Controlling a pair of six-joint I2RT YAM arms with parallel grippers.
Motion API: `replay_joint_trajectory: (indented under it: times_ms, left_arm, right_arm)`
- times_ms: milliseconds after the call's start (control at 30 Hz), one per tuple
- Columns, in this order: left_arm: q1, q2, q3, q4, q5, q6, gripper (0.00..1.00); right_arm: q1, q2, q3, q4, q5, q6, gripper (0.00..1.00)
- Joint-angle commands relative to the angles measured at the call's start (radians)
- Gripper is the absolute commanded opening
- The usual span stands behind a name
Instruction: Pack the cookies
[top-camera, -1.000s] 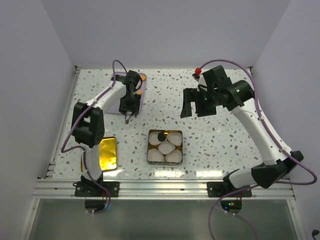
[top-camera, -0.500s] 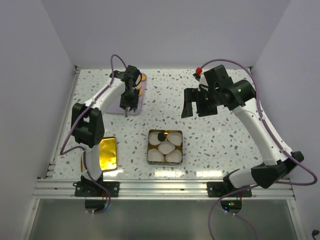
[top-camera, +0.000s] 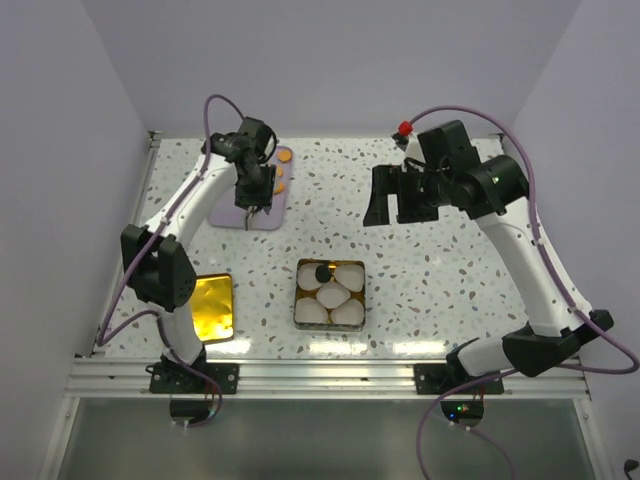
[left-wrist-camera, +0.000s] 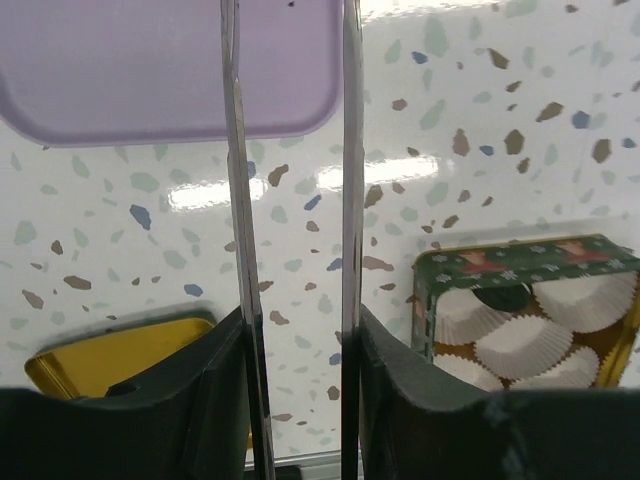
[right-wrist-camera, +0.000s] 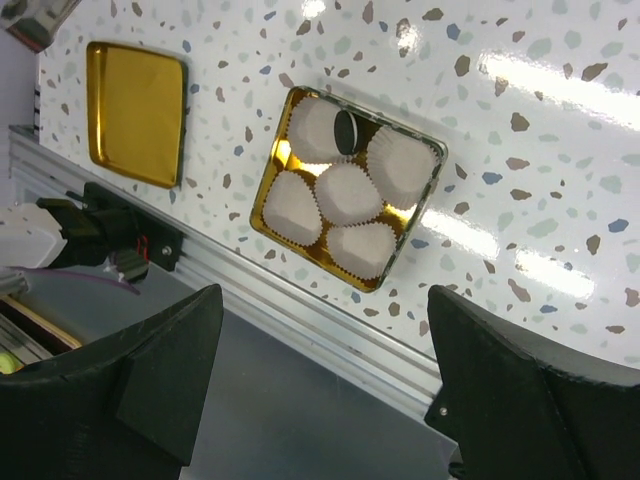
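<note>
Left pincer (top-camera: 252, 208) part open above lilac tray (top-camera: 273, 214), orange cookies (top-camera: 283, 157) at its far end, right pincer (top-camera: 393, 206) wide open

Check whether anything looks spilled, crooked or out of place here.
Nothing stands out. The tin holds its paper cups and one black cookie, the gold lid lies flat nearby, and orange cookies sit on the purple tray.

left tool (top-camera: 258, 209): low, jaws part open, holding a cookie | right tool (right-wrist-camera: 322, 300): high, jaws wide, empty
</note>
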Motion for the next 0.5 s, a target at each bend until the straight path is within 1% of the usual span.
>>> replay_joint_trajectory:
  times_ms: [0, 67, 100, 233, 267, 433, 467]
  left_arm:
    - [-0.065, -0.115, 0.045, -0.010, 0.037, -0.018, 0.40]
    - [-0.105, -0.146, 0.039, -0.009, 0.032, -0.017, 0.40]
    - [-0.154, -0.153, 0.034, -0.010, 0.026, -0.021, 0.40]
    - [-0.275, -0.202, -0.003, -0.010, 0.026, -0.035, 0.39]
    - [-0.315, -0.215, -0.032, 0.001, 0.024, -0.043, 0.39]
    - [-0.433, -0.311, -0.132, 0.079, 0.051, -0.107, 0.39]
    - [-0.482, -0.325, -0.158, 0.086, 0.051, -0.126, 0.39]
  right_arm:
    - [-0.002, -0.023, 0.062, -0.033, 0.042, 0.013, 0.87]
    - [-0.003, -0.038, 0.069, -0.033, 0.060, 0.027, 0.87]
    - [-0.002, -0.044, 0.069, -0.035, 0.066, 0.033, 0.87]
    - [-0.003, -0.095, 0.055, -0.033, 0.111, 0.059, 0.87]
    - [-0.005, -0.104, 0.047, -0.035, 0.126, 0.062, 0.87]
    - [-0.005, -0.152, 0.030, -0.041, 0.186, 0.068, 0.88]
    - [-0.005, -0.158, 0.029, -0.042, 0.213, 0.074, 0.88]
